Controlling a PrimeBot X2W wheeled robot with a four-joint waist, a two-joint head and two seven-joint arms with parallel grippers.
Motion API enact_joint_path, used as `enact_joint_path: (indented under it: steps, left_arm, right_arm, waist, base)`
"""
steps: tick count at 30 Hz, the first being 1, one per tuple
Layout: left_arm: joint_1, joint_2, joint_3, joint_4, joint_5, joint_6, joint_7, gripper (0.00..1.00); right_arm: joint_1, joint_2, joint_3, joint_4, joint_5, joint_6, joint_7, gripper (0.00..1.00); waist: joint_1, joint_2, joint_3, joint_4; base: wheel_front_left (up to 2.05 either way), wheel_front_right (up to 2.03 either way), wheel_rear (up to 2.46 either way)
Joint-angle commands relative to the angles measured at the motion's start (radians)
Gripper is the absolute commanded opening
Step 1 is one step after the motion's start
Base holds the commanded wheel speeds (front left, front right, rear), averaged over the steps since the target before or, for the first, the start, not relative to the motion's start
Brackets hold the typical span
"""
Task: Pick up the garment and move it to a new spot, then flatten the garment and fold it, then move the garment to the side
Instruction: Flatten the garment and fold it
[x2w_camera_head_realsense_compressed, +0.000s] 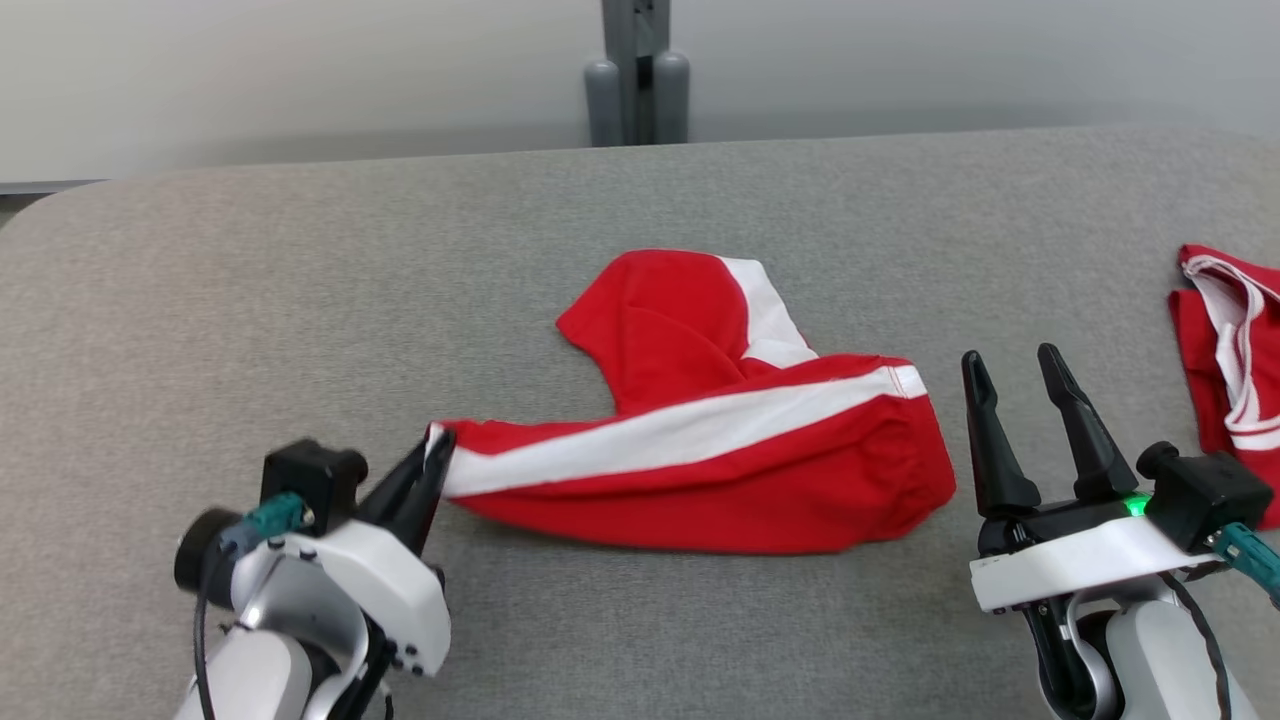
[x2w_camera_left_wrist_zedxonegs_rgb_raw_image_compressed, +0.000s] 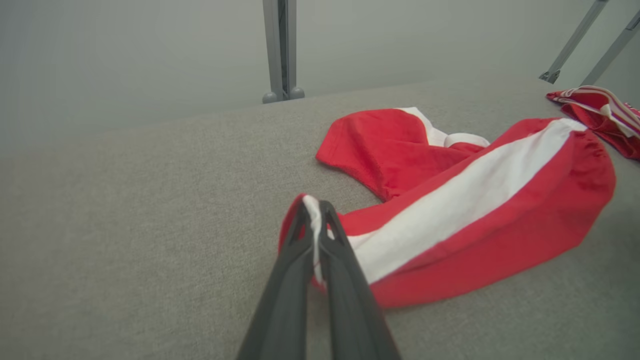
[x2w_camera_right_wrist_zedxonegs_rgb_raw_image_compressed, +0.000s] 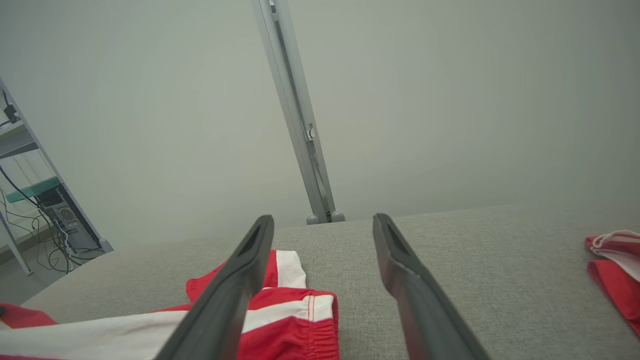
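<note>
Here the left end effector (x2w_camera_head_realsense_compressed: 437, 447) is clamped on the left tip of the red garment (x2w_camera_head_realsense_compressed: 700, 470) (a white stripe runs along it), which lies rumpled mid-worktop (x2w_camera_head_realsense_compressed: 250, 300). The right end effector (x2w_camera_head_realsense_compressed: 1010, 358) stands spread wide and empty, just beside the garment's right end. Another red piece (x2w_camera_head_realsense_compressed: 1225, 350) lies further right.

Soft, even, shadowless light throughout; the wrist views blur and bend toward their edges.
</note>
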Motion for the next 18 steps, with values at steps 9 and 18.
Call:
enact_joint_path:
  steps: [9, 18]
  left_arm:
    - [0.115, 0.021, -0.040, 0.049, 0.004, 0.016, 0.039, 0.46]
    - [0.082, -0.015, 0.024, 0.080, -0.015, 0.084, -0.065, 1.00]
  right_arm:
    - [0.014, -0.008, 0.000, 0.056, -0.020, 0.001, -0.001, 1.00]
    - [-0.012, -0.016, -0.006, 0.064, -0.029, 0.000, -0.001, 1.00]
  waist:
    - [0.0000, -0.0001, -0.039, 0.052]
    - [0.0000, -0.0001, -0.056, 0.035]
  base:
    - [0.00, 0.00, 0.00]
    - [0.00, 0.00, 0.00]
